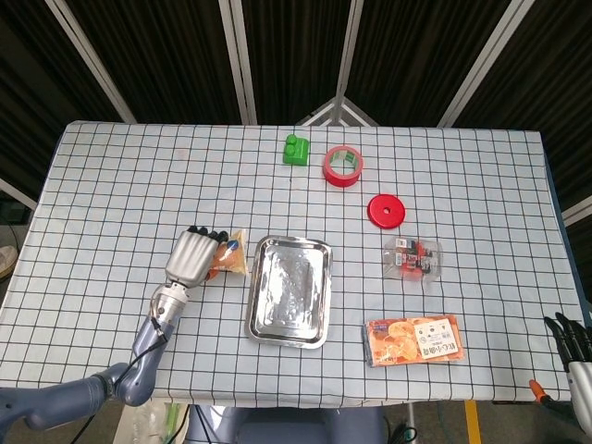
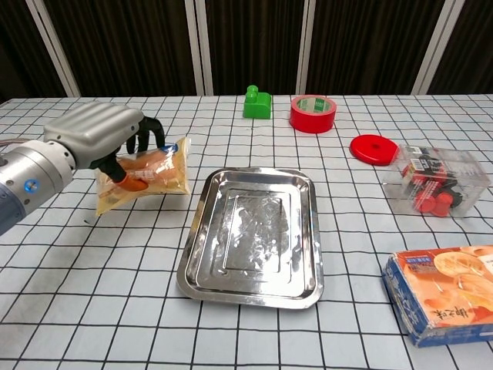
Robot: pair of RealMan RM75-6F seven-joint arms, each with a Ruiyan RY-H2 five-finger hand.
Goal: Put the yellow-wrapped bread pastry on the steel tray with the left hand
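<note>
Yellow-wrapped bread pastry (image 1: 228, 261) sits at the centre-left of the head view, half hidden under your left hand (image 1: 191, 258), whose fingers curl over its top so the palm covers most of the wrapper. It lies just beside the left rim of the steel tray (image 1: 289, 289), apart from it, so only a short carry toward the middle of the frame remains. At the lower right corner your right hand (image 1: 573, 339) pokes in past the table edge; enough of it shows to tell that its fingers are spread open, and it has no part in this task anyway.

From the chest view, the grasp reads more clearly. Your left hand (image 2: 104, 139) clasps the pastry (image 2: 150, 174) from above and behind, fingers wrapped over the top edge, and the packet hangs tilted, its far end raised off the checked cloth. The near corner looks close to the table; whether it touches, I cannot tell. That tilt probably comes from holding a soft bag by one side, so I judge it may sag or slip as you swing it. The tray (image 2: 254, 280) waits bare at the centre of the frame. Your right hand does not appear here.
</note>
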